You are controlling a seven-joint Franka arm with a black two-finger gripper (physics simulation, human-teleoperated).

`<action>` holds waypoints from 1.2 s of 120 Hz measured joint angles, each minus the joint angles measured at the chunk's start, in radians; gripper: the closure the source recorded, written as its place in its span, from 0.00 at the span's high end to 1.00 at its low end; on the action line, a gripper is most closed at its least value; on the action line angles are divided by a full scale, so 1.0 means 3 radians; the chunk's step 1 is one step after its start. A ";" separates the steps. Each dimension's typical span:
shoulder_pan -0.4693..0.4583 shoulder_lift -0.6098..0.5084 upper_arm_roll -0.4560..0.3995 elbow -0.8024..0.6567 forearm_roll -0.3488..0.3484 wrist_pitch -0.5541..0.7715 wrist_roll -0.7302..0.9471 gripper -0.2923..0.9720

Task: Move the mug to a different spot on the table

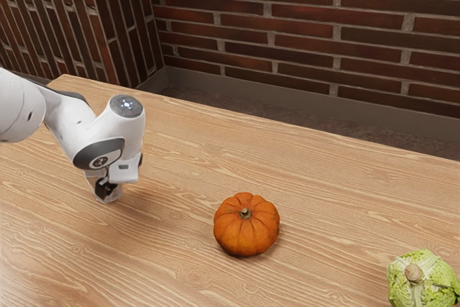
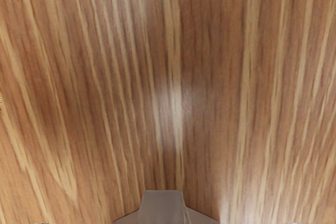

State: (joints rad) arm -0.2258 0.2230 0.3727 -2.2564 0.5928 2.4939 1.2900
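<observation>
Wooden table carries orange pumpkin near middle, green cabbage at exterior view's lower right corner. Gripper low over table at exterior view's left, well apart from pumpkin. Whether anything is directly under hand, grasped or released: cannot tell.

Soft, even light from above in the exterior view, faint shadows pooled under the pumpkin and beside the end effector on the tabletop. In the wrist view, pale glare mid-wood, grain lines bowed toward the edges.
</observation>
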 joint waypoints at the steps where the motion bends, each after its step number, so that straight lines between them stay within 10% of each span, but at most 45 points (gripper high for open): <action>1: 0.0000 0.0000 0.0000 0.0001 -0.0001 0.0001 0.0002 0.65; 83: 0.0005 0.0004 0.0046 0.0007 -0.0107 0.0110 0.0074 0.27; 144: -0.0020 0.0000 0.0047 0.0133 -0.0088 0.0039 0.0000 0.20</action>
State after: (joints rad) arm -0.2317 0.2230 0.3869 -2.2164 0.5663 2.5057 1.2899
